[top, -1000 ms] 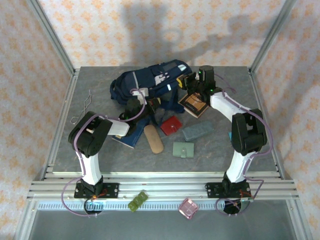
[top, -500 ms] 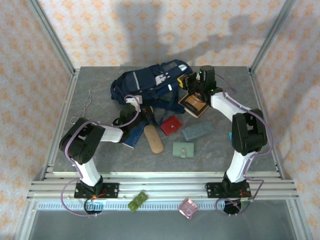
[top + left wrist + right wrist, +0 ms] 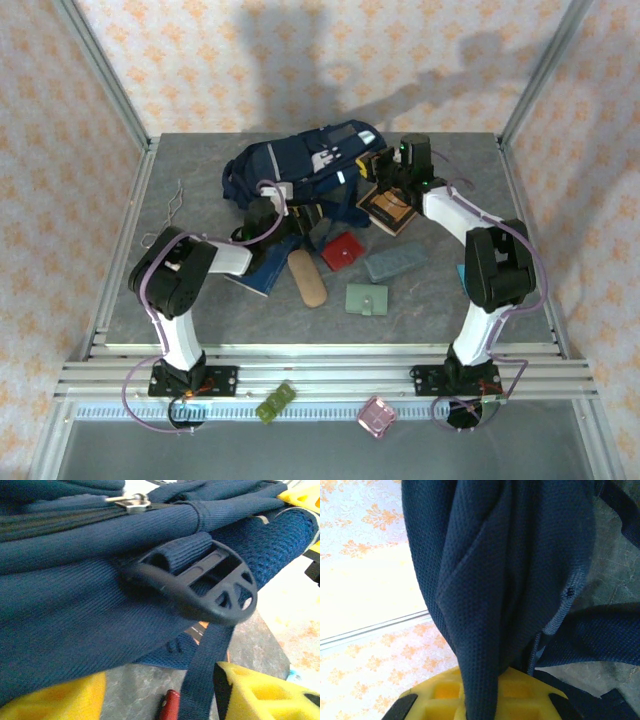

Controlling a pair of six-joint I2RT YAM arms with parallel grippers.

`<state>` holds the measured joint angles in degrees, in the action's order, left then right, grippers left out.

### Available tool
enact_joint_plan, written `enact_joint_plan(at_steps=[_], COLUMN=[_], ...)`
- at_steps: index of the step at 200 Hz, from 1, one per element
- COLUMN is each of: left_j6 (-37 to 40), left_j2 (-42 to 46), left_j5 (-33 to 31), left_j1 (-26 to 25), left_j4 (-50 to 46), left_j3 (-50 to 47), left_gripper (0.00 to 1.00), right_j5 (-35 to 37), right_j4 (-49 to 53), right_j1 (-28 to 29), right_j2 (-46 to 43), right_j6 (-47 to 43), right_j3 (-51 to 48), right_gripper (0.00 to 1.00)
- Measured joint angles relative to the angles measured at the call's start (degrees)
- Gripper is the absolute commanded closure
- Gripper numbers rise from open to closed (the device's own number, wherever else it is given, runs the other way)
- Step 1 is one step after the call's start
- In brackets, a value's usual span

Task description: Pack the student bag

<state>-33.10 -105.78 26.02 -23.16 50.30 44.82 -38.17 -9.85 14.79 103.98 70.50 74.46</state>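
Observation:
The student bag (image 3: 300, 165), a large navy backpack, lies at the back middle of the table. My left gripper (image 3: 303, 215) is at its near edge. In the left wrist view its yellow fingers (image 3: 270, 690) stand open under the bag's fabric (image 3: 75, 595). A navy strap (image 3: 205, 675) hangs from a black buckle (image 3: 200, 582) between them, close to the right finger. My right gripper (image 3: 378, 165) is at the bag's right end. Seen from the right wrist camera, the right gripper (image 3: 482, 695) is shut on a fold of the bag's navy mesh (image 3: 490, 580).
In front of the bag lie a navy booklet (image 3: 258, 272), a tan case (image 3: 308, 279), a red wallet (image 3: 342, 251), a green wallet (image 3: 366, 299) and a grey-blue case (image 3: 394, 263). A brown book (image 3: 390, 208) sits under the right arm. A wire piece (image 3: 168, 212) lies far left.
My left gripper has opened and has moved right and up, against the bag's near edge. The right gripper keeps its hold on the bag and has not moved.

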Motion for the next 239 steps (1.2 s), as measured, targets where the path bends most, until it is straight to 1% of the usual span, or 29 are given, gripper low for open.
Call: enact_joint_plan(at_steps=[21,47,50,58,77,86,100,111,115,141,146,150,173,180,184,201,213,223,239], left_j6=[-0.5,-1.4,-1.4,-1.4,-1.2,-1.5,-1.4,-1.3,-1.5,-0.9,-0.8,-0.7,0.2,0.3,0.5,1.1,1.5,1.7,1.7], left_j2=[-2.1,-3.5,-3.5,-3.9,-4.3,-4.3,-4.2,-3.9,-3.6,-1.2,-0.7,-0.3,1.1,1.3,1.4,1.6,1.7,1.9,2.3], left_j5=[1.2,2.4,2.5,2.8,4.2,4.4,4.9,5.0,5.0,5.0,5.0,5.0,5.0,5.0,5.0,5.0,5.0,5.2,5.3], left_j1=[0.0,0.1,0.1,0.1,0.1,0.2,0.5,0.7,0.9,1.6,1.7,1.8,2.3,2.3,2.3,2.4,2.7,3.0,3.1], left_j4=[0.7,1.1,1.1,1.1,0.8,0.9,0.8,0.9,0.9,0.9,0.9,0.9,0.6,0.4,0.2,-0.8,-1.7,-2.2,-2.4], left_j3=[1.9,3.6,3.9,4.7,6.5,6.6,6.0,5.0,4.5,1.7,1.4,1.1,0.2,0.1,0.1,0.1,0.1,0.1,0.0], left_gripper=[0.37,0.38,0.39,0.49,0.69,0.77,0.80,0.89,0.90,0.90,0.93,1.00,1.00,0.90,0.86,0.78,0.69,0.68,0.69], right_j5=[0.0,0.0,0.0,0.0,0.0,0.0,0.0,0.0,0.0,-0.4,-0.5,-0.5,-0.9,-0.9,-0.9,-0.7,-0.6,-0.6,-0.6], right_j4=[0.0,0.0,0.0,0.0,0.0,0.0,0.0,0.0,0.0,0.5,0.5,0.5,0.4,0.4,0.4,0.4,0.4,0.4,0.4], right_j1=[0.0,0.0,0.0,0.1,0.0,0.0,0.0,0.0,0.0,0.3,0.4,0.4,0.5,0.5,0.5,0.5,0.4,0.3,0.3], right_j2=[0.0,0.0,0.0,0.0,0.0,0.0,0.0,0.0,0.0,0.0,0.0,0.0,0.0,0.0,0.0,0.0,0.0,0.0,0.0], right_j6=[0.0,0.0,0.0,0.0,0.0,0.0,0.0,0.0,0.0,0.0,0.0,0.0,0.0,0.0,0.0,0.0,0.0,0.0,0.0], right_j3=[0.0,0.2,0.3,0.4,0.7,0.7,0.7,0.7,0.7,0.7,0.7,0.7,0.7,0.7,0.7,0.7,0.7,0.7,0.7], right_gripper=[1.00,1.00,1.00,1.00,1.00,1.00,1.00,1.00,1.00,1.00,1.00,1.00,1.00,1.00,1.00,1.00,1.00,1.00,1.00])
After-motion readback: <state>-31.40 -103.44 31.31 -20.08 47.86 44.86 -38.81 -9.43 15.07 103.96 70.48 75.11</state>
